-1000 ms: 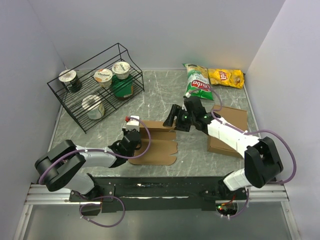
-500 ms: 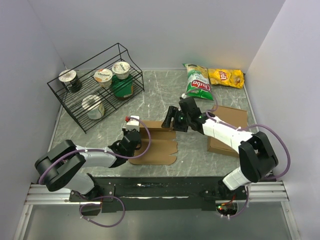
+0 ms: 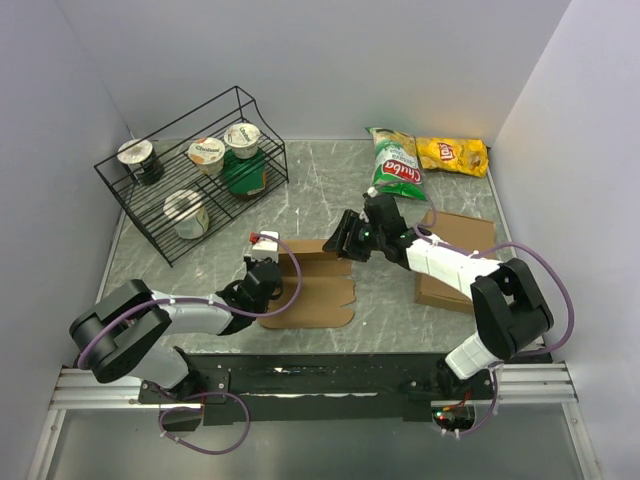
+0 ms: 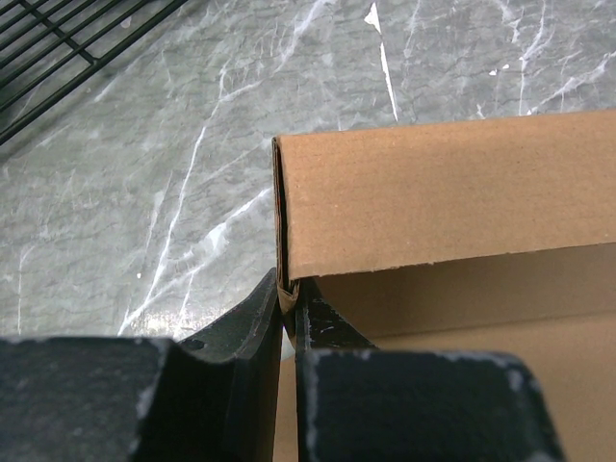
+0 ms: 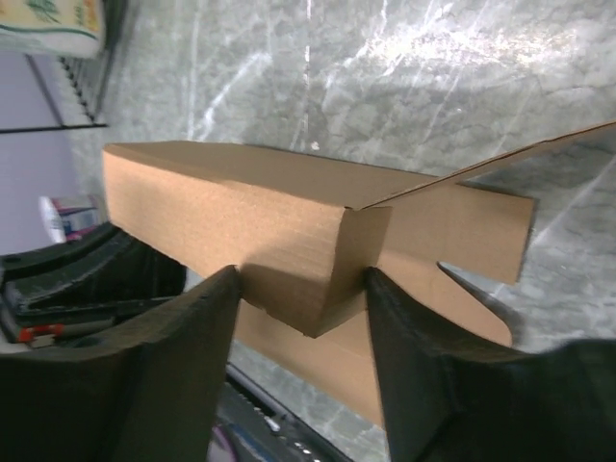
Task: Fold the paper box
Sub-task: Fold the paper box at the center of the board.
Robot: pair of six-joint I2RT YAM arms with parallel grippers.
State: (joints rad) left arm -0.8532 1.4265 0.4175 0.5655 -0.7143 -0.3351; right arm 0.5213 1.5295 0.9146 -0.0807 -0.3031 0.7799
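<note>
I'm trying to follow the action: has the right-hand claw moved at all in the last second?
Yes, slightly. The right gripper has edged left, farther from the plain cardboard slab and closer over the raised end of the paper box.

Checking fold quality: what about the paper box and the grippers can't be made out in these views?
- Top view: the right gripper covers one end of the raised wall of the paper box; the left gripper covers the other end.
- Left wrist view: the frame edge cuts off the box's right side; the left gripper hides part of its floor.
- Right wrist view: whether the right gripper presses the wall or only straddles it is unclear.
</note>
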